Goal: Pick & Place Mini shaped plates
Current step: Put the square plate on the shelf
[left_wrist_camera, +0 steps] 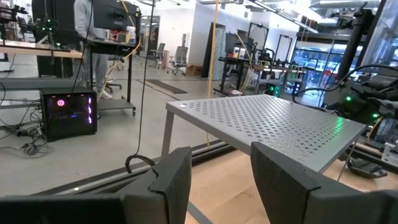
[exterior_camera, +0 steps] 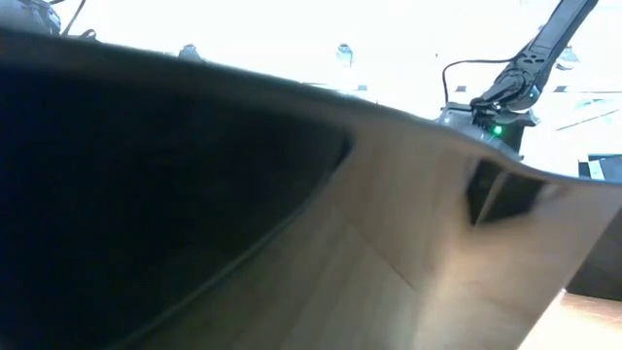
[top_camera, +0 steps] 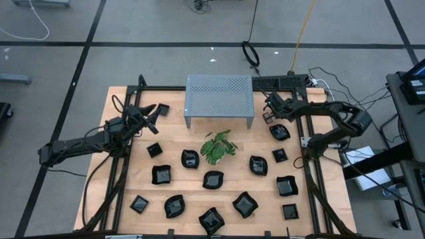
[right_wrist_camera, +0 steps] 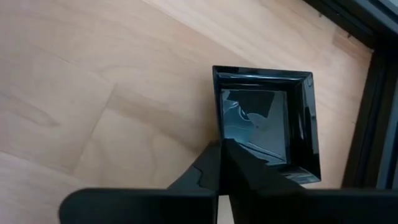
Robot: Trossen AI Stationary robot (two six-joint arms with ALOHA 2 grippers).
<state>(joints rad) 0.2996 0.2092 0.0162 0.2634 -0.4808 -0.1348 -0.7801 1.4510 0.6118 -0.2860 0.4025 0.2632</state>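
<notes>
Several small glossy black plates [top_camera: 212, 179] lie scattered on the wooden table around a green plant. My right gripper [top_camera: 269, 116] is near the table's far right corner, shut on a square black plate [right_wrist_camera: 264, 118]. My left gripper [top_camera: 151, 116] is raised near the far left, open [left_wrist_camera: 221, 180] and level, pointing at the grey perforated stand [left_wrist_camera: 273, 121]. It holds nothing. Another square plate [top_camera: 162, 109] lies on the table just beyond its fingertips, toward the stand. The low view is mostly blocked by a dark curved thing close to the lens. My right gripper pinches the square plate at its side wall near a corner [right_wrist_camera: 219, 140]. One finger [right_wrist_camera: 249, 171] reaches inside the dish and the other [right_wrist_camera: 208, 168] stays outside. The fingers come from above. I cannot tell whether the plate rests on the wood or is lifted.
The grey perforated stand [top_camera: 219, 96] is at the middle of the far edge, with the plant [top_camera: 218, 146] in front of it. A black frame rail [right_wrist_camera: 373, 124] runs close beside the held plate. A wavy plate [top_camera: 279, 131] lies just nearer than the right gripper. A person shows in the room beyond [left_wrist_camera: 93, 37].
</notes>
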